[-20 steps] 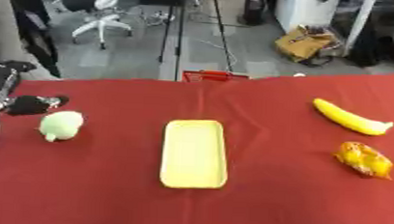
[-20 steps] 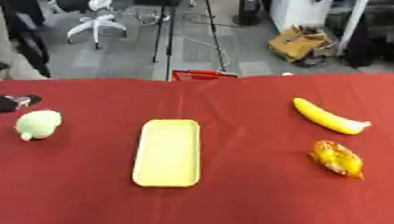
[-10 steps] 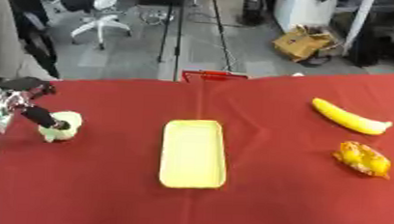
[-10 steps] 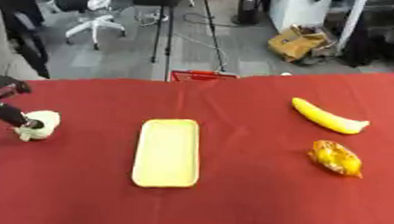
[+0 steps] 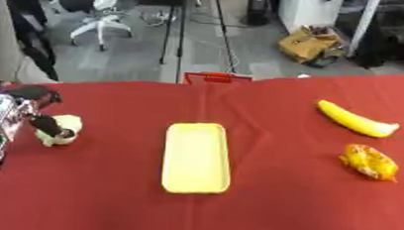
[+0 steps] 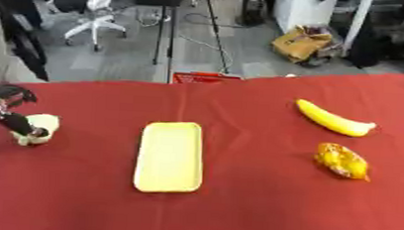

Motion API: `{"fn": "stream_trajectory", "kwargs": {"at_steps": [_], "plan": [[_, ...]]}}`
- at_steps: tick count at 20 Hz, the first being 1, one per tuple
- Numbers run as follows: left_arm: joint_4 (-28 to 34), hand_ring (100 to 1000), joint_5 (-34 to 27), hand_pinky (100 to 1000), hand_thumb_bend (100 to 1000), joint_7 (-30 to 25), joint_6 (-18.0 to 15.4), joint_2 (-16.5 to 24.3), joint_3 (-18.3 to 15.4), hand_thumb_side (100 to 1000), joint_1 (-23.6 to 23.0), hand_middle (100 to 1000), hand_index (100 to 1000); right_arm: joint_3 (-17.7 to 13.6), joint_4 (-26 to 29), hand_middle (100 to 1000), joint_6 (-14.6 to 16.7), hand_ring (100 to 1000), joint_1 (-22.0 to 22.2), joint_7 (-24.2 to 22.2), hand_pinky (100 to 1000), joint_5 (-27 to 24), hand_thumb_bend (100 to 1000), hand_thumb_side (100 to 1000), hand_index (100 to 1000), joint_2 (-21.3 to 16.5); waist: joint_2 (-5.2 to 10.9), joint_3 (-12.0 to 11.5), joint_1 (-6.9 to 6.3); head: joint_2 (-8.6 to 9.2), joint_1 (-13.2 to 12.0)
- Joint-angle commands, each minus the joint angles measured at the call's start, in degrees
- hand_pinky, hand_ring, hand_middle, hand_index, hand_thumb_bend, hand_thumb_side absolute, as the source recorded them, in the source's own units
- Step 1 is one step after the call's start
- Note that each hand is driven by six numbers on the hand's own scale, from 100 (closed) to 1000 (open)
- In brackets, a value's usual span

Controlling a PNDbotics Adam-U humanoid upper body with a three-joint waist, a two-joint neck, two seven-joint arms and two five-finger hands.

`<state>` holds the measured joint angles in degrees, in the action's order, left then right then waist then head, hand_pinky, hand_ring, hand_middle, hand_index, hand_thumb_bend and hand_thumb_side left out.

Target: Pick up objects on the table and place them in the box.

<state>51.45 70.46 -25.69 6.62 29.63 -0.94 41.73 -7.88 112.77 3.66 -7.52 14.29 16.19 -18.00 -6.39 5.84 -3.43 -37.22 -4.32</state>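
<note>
Red cloth covers the table (image 5: 262,204), with an office floor, a swivel chair and a cardboard carton beyond its far edge. At the left edge the robot's left hand (image 5: 34,113) has its dark fingers (image 5: 45,124) curled down onto a pale green, rounded object (image 5: 60,129), seemingly pinching it from above while it sits on the cloth; whether the thumb has closed on the hidden side cannot be told. The right hand just shows at the right edge of the right eye view.

To the right of that hand, well apart, a shallow yellow tray (image 5: 196,156) lies lengthwise in the middle of the table; this appears to be the box the task means. Much farther right lie a banana (image 5: 356,120) and, nearer the robot, an orange-yellow crinkled item (image 5: 369,162), both untouched.

The step in hand looks like securing the green object for the lift. To do it well, the fingers should settle around its widest part rather than its top, since a rounded shape can squirt out sideways. The lift should be straight up before any travel, so the object does not drag and wrinkle the cloth. The carry then goes rightward to the tray, lowering until it rests inside the rim before release.
</note>
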Motion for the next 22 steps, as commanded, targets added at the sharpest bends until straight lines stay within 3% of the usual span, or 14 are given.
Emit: {"fn": "stream_trajectory", "kwargs": {"at_steps": [1, 14, 22], "plan": [[-0.8, 853, 1.0, 868, 675, 1.3, 0.9, 1.1, -1.0, 410, 0.6, 843, 902, -0.2, 0.4, 780, 0.1, 675, -0.4, -0.2, 629, -0.1, 100, 669, 857, -1.1, 0.79, -0.1, -0.02, 0.02, 0.1], [-4.3, 845, 0.5, 863, 674, -2.0, 1.6, 0.7, -1.9, 389, 0.4, 827, 889, -0.2, 0.4, 780, 0.2, 675, -0.3, -0.2, 629, -0.1, 100, 669, 857, -1.0, 0.68, -0.3, 0.28, 0.1, 0.3], [-5.6, 832, 3.7, 848, 681, 10.8, 4.5, -0.4, -2.9, 417, 0.0, 826, 886, -0.2, 0.4, 780, 0.2, 674, -0.4, -0.2, 629, -0.1, 100, 669, 857, -0.9, 0.56, -0.2, 0.3, 0.26, 0.3]]}}
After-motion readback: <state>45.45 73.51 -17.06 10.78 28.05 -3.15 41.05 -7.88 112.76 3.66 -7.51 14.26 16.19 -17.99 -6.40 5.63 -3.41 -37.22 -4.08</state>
